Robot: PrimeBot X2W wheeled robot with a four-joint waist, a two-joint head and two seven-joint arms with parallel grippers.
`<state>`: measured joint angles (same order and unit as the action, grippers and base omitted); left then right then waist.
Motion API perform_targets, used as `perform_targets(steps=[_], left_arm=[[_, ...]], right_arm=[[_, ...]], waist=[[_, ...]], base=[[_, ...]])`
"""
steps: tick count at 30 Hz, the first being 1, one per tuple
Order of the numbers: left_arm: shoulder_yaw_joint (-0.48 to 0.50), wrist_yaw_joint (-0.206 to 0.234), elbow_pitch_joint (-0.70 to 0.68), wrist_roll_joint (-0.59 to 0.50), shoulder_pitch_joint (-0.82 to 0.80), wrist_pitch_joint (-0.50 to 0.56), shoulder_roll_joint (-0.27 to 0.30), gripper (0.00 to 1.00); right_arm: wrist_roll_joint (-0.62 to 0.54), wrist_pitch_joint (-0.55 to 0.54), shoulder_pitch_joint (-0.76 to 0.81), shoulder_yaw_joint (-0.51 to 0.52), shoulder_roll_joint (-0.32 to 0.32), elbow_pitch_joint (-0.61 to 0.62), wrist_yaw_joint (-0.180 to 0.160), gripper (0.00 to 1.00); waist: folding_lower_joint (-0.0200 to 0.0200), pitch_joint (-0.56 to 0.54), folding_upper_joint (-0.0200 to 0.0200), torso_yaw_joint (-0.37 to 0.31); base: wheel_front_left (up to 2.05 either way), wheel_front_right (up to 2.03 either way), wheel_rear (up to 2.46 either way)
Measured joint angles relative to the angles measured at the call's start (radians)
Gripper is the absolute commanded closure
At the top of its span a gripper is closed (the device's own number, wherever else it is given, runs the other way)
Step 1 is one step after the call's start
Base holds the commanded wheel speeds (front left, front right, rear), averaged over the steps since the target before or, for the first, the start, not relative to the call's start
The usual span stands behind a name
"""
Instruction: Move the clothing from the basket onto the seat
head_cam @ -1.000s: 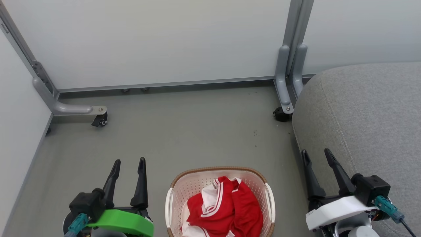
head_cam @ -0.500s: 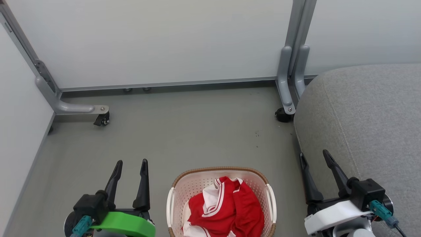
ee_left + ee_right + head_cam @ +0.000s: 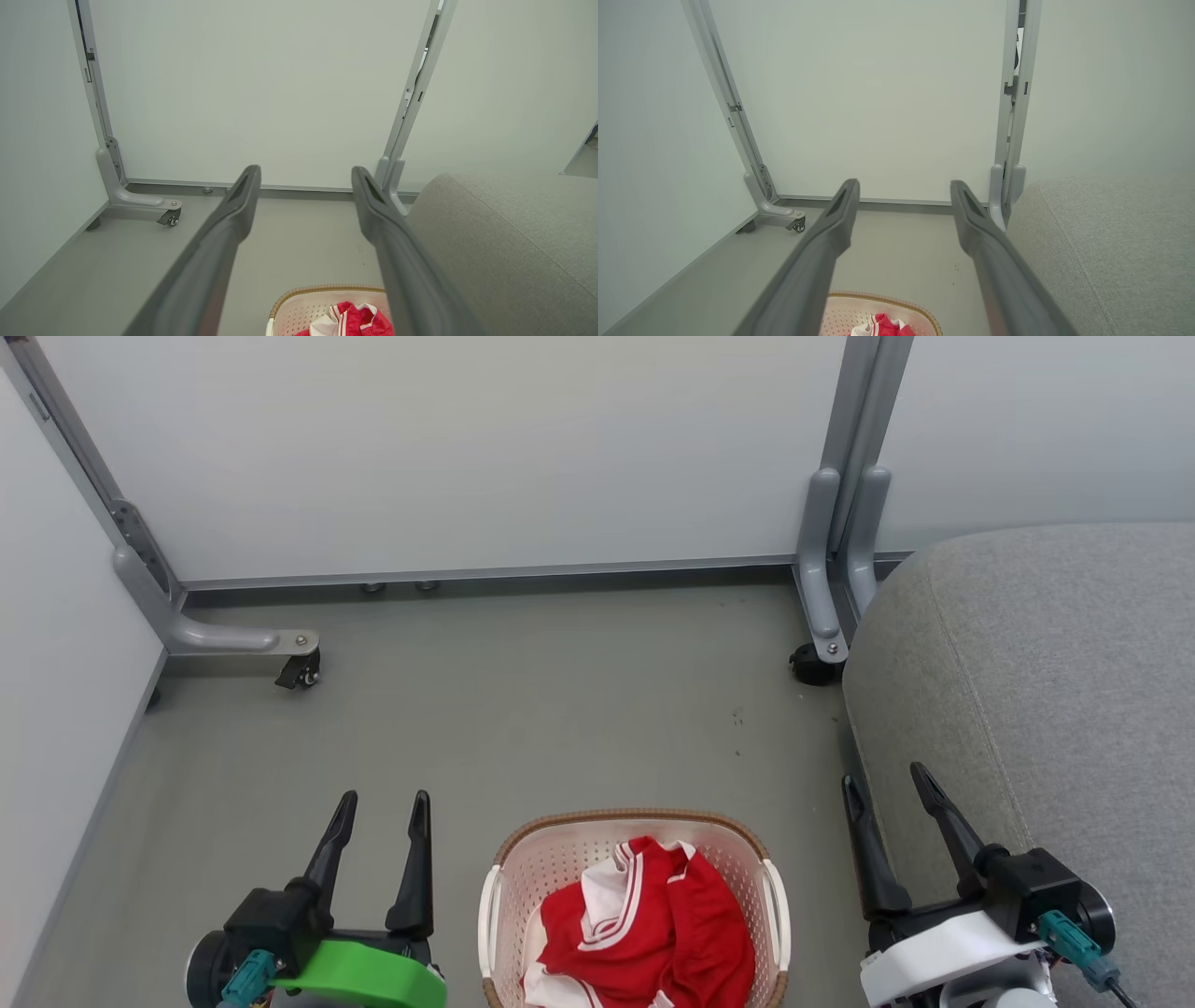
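I find the left gripper (image 3: 386, 798) released, its jaws spread wide with nothing between them. The right gripper (image 3: 883, 777) is likewise released and empty. The clothing (image 3: 644, 933), red with white stripes, lies crumpled inside the basket (image 3: 560, 868). The basket stands on the grey floor (image 3: 523, 709) between the two pairs of jaws, apart from both. The seat (image 3: 1046, 663) lies just outboard of the right jaws; in the head view their outer finger overlaps its edge.
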<state>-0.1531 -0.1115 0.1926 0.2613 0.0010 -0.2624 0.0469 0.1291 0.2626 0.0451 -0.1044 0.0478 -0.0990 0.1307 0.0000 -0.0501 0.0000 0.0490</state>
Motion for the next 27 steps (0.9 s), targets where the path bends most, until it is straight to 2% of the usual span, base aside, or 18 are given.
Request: perform_targets(steps=[27], left_arm=[[-0.016,-0.007,0.011,-0.012,0.015,0.000,0.000,0.00]], right_arm=[[0.012,0.000,0.010,-0.008,0.000,0.005,0.000,0.00]], waist=[[0.0000,-0.013,0.0000,-0.010]], base=[[0.00,0.00,0.00]])
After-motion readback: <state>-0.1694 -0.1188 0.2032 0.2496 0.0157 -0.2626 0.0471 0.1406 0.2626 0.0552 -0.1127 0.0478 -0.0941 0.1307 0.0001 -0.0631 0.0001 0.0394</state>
